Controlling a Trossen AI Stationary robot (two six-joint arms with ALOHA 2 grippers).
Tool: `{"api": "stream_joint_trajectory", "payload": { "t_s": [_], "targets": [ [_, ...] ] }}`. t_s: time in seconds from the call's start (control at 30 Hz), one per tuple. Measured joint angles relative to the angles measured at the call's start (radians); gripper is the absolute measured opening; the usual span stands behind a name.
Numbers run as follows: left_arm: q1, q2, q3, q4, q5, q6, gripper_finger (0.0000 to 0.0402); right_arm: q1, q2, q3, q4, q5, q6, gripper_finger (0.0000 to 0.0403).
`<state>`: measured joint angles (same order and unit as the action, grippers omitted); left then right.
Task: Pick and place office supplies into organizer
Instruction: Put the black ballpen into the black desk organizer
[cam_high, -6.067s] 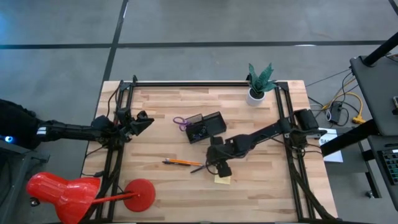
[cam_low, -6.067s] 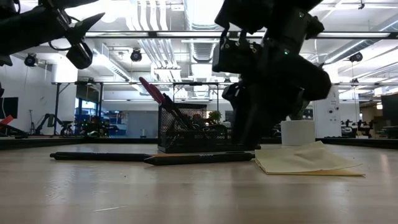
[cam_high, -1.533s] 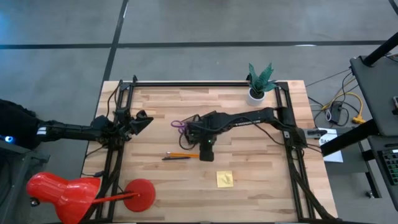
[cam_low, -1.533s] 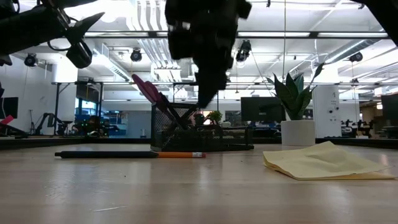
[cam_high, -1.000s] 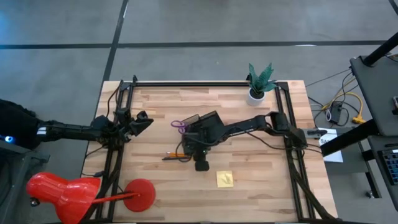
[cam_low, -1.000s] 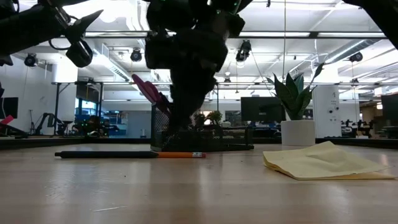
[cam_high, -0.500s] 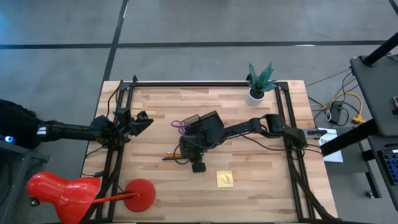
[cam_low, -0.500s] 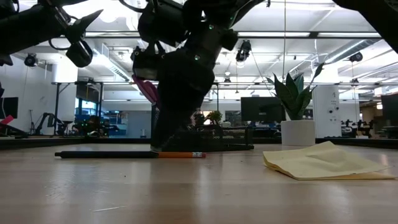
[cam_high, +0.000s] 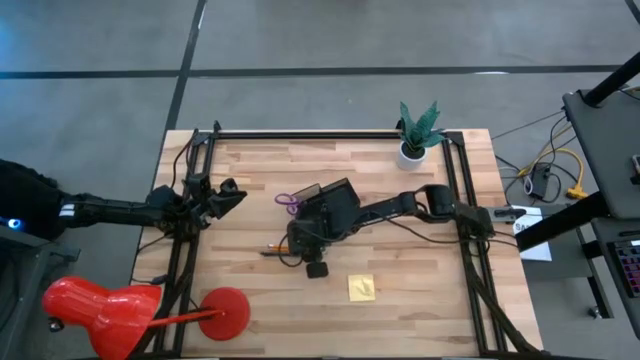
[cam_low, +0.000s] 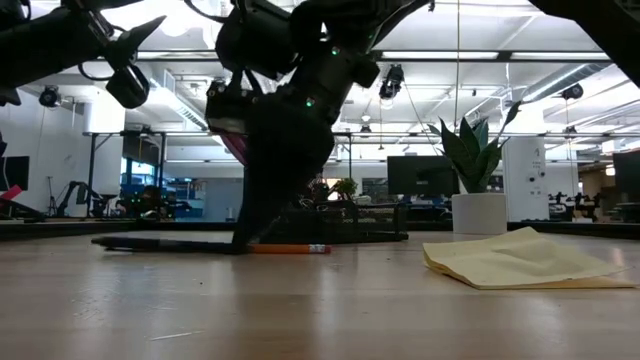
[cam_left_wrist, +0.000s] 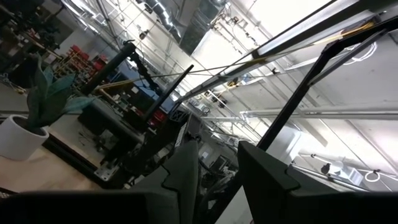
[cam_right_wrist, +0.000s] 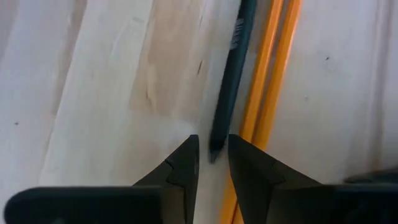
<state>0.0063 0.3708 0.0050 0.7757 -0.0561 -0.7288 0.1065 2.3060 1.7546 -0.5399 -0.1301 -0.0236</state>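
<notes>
- The step in hand looks like picking the dark pen (cam_right_wrist: 231, 81): the right tool (cam_right_wrist: 211, 155) is down at the desk (cam_high: 420, 300), just in front of the organizer (cam_high: 331, 203), its fingers parted narrowly with the pen's tip between them, not yet clenched.
- The orange pencil (cam_right_wrist: 268, 81) lies close to the pen, alongside it.
- Next, I judge, the fingers must close on the pen alone, leave the pencil behind, then lift toward the organizer.
- The organizer already holds the purple-handled scissors (cam_high: 289, 200), handles jutting out on its left-arm side; its other contents I cannot tell.
- The sticky-note pad (cam_high: 361, 288) lies well in front of the organizer.
- The left tool (cam_high: 232, 192) waits off to the side, released.
</notes>
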Motion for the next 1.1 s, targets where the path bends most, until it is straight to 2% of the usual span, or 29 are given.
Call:
{"api": "stream_joint_trajectory", "payload": {
  "t_s": [0.3,0.4,0.7,1.1],
  "targets": [
    [0.000,0.001,0.000,0.000,0.000,0.000,0.0099,0.000,0.013,0.000,0.013,0.005,0.022,0.0074],
    [0.000,0.001,0.000,0.000,0.000,0.000,0.0099,0.001,0.014,0.000,0.020,0.044,0.024,0.0072],
    [0.000,0.001,0.000,0.000,0.000,0.000,0.0099,0.001,0.014,-0.008,0.029,0.078,0.021,0.0022],
    [0.000,0.001,0.000,0.000,0.000,0.000,0.0099,-0.001,0.013,-0.009,0.043,0.061,0.056,0.0007]
  ]
}}
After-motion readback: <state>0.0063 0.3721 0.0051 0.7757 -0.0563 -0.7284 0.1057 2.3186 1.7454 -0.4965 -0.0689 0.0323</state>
